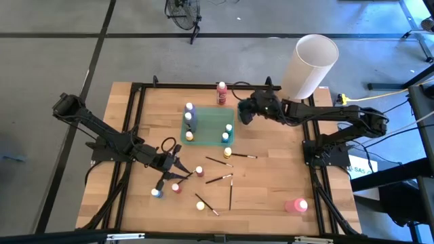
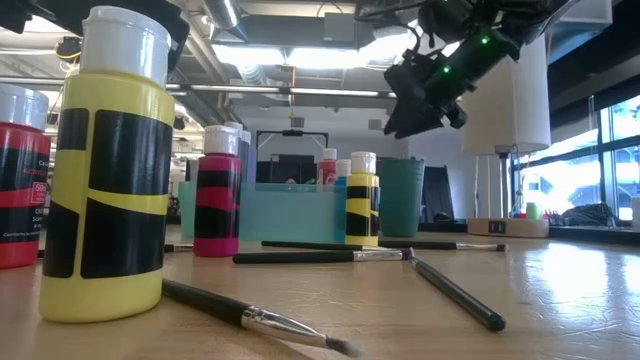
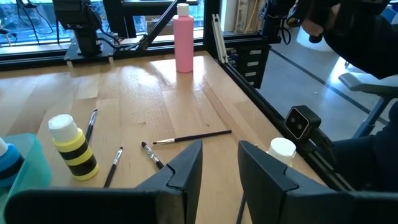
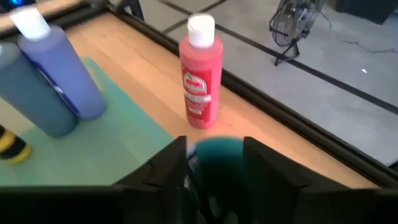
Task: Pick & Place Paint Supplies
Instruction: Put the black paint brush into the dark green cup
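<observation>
A green tray (image 1: 209,120) at the table's far middle holds two purple bottles (image 1: 189,112), a yellow one (image 1: 189,135) and two blue ones (image 1: 226,137). A tall red bottle (image 4: 201,74) stands on the wood just beyond the tray. My right gripper (image 1: 244,113) hangs over a teal cup just right of the tray's far right corner, fingers apart (image 4: 214,163), with the blurred cup in the gap. My left gripper (image 1: 178,166) is open over the table's middle left, nothing between its fingers (image 3: 221,165). Loose small bottles (image 1: 176,188) and thin brushes (image 1: 218,179) lie around it. My right gripper has the blurred teal cup (image 4: 217,149) showing in the gap between its two fingers, which slant down from the table's right. I cannot tell whether either finger touches it, nor which part of it this is.
A big white cylinder (image 1: 310,64) stands off the far right corner. A tall pink bottle (image 1: 296,205) stands near the front right. Close to the low camera stand a yellow bottle (image 2: 110,170) and a red one (image 2: 20,180). A black frame (image 1: 139,91) rims the table.
</observation>
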